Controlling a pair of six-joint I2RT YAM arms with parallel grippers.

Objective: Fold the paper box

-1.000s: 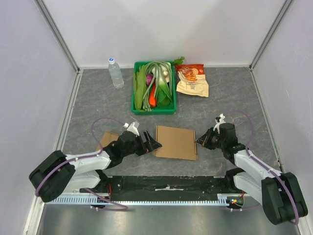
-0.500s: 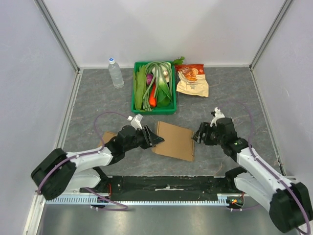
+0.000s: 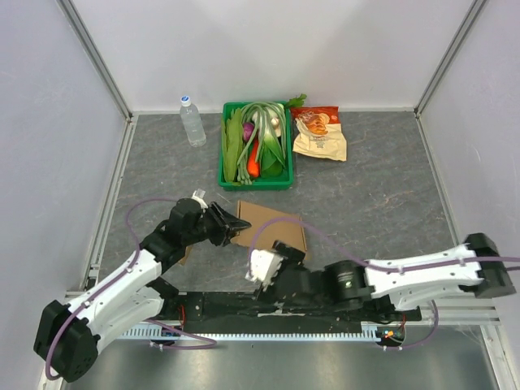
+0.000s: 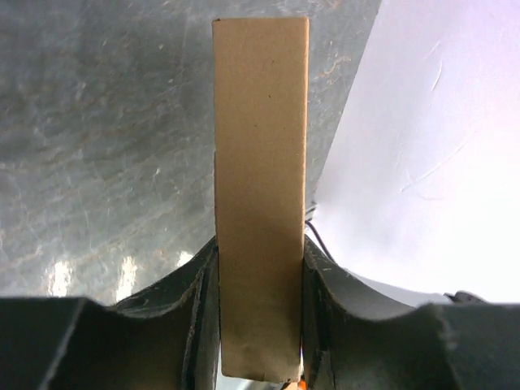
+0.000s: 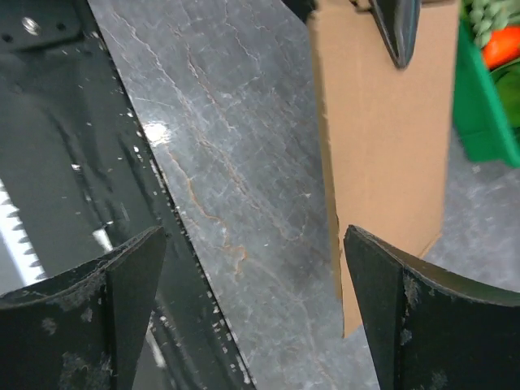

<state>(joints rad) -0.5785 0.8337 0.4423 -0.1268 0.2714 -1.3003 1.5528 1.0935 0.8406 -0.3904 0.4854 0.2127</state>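
Note:
The paper box [image 3: 272,230] is a flat brown cardboard piece in the middle of the table, with its left side raised. My left gripper [image 3: 226,227] is shut on that left edge. In the left wrist view the box [image 4: 260,162] stands as a narrow strip clamped between both fingers of the left gripper [image 4: 260,268]. My right arm reaches leftward along the table's front. Its gripper [image 3: 280,253] is open just in front of the box's near edge. In the right wrist view the gripper [image 5: 256,284] frames bare table, with the box [image 5: 382,138] off its right finger.
A green basket [image 3: 253,184] of vegetables stands behind the box and shows as a green wall [image 5: 479,114] in the right wrist view. A water bottle [image 3: 192,122] is at back left and a snack bag [image 3: 319,134] at back right. The black base strip [image 3: 227,309] runs along the front.
The left gripper closed on the box's left edge and drew it up and leftward. The right gripper opened, let go of the right edge, and its arm swung left along the front.

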